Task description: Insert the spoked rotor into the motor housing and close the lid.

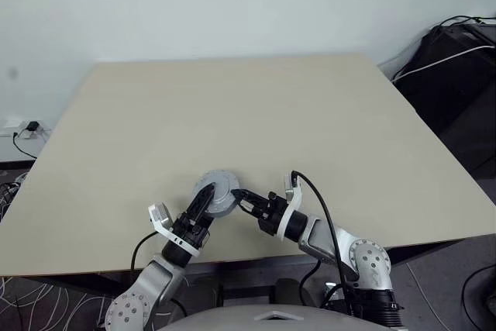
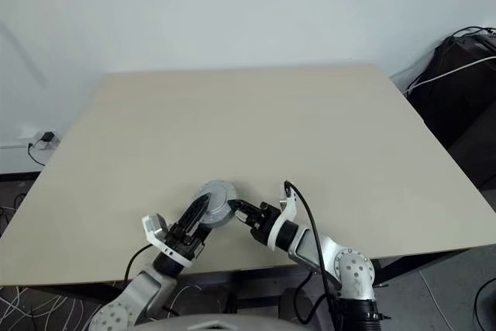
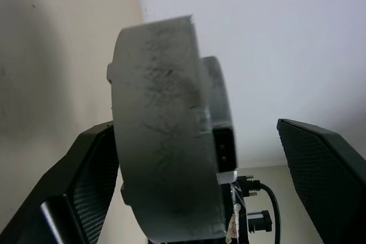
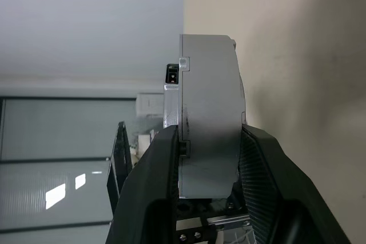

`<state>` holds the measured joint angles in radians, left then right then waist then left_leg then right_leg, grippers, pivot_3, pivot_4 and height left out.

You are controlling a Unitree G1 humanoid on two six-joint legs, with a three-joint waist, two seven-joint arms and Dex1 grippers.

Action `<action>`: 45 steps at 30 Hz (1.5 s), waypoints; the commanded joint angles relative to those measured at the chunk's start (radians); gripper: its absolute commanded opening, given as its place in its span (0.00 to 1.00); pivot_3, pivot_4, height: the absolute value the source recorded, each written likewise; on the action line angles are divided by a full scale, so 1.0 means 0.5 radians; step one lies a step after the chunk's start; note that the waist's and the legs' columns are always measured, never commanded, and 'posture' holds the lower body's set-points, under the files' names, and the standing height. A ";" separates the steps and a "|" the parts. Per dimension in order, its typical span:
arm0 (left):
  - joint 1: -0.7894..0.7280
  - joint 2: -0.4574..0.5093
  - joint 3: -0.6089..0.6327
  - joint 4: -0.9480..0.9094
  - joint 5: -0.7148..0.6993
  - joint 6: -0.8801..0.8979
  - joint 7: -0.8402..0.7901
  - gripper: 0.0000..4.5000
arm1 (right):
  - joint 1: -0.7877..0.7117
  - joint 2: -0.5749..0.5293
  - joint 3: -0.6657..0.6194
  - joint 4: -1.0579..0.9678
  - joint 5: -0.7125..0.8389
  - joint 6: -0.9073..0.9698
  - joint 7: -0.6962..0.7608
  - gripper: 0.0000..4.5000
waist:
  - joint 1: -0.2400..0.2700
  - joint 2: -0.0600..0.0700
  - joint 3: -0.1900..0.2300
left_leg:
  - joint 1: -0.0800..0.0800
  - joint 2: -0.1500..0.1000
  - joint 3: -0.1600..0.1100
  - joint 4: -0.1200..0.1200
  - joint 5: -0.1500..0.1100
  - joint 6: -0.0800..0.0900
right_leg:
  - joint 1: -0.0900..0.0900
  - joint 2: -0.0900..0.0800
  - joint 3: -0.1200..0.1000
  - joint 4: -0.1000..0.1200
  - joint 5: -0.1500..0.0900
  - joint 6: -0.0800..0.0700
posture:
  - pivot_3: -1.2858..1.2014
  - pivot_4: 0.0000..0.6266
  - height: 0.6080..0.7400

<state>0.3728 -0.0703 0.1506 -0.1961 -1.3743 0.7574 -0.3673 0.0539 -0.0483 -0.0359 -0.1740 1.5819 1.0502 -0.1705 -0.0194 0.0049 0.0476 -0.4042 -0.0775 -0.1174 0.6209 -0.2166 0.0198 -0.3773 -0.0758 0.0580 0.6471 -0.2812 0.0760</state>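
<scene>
Near the front edge of the beige surface [image 1: 325,114], a round silver-grey assembly, the motor housing [image 1: 217,191] with the lid [image 4: 229,112] on it, held up just above the surface between the 2 grippers. Seen edge-on in the wrist views: thick grey drum, scuffed with dark marks, a thinner disc flush against 1 face, a small dark connector block at the rim. Right gripper [image 1: 242,198] with jaws narrow, clamped on the housing across its thickness. Left gripper [image 1: 203,199] with jaws wide; 1 finger beside the drum, the other well apart from it. Farther off, bare surface, then a white wall; dark equipment with cables [image 1: 457,44] at the far right, a wall plug [image 1: 29,128] at the left.
</scene>
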 commanded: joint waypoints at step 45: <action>-0.885 0.039 0.484 0.507 0.562 -0.714 0.435 0.47 | 0.356 -0.924 0.647 -0.755 -2.386 -1.324 1.093 1.00 | 0.074 -0.027 -0.018 | 0.006 0.001 0.007 0.017 0.003 0.004 | 0.014 0.005 0.004 -0.006 0.016 0.017 | 0.52 0.00 1.00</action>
<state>-0.0230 -0.0514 0.3807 0.0767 -1.0999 0.4356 -0.1459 0.2325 -0.5042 0.2960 -0.5297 0.4318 0.4510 0.3584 0.0175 -0.0085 0.0385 -0.4014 -0.0772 -0.1141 0.6299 -0.2153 0.0218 -0.3699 -0.0732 0.0601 0.6442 -0.2733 0.0851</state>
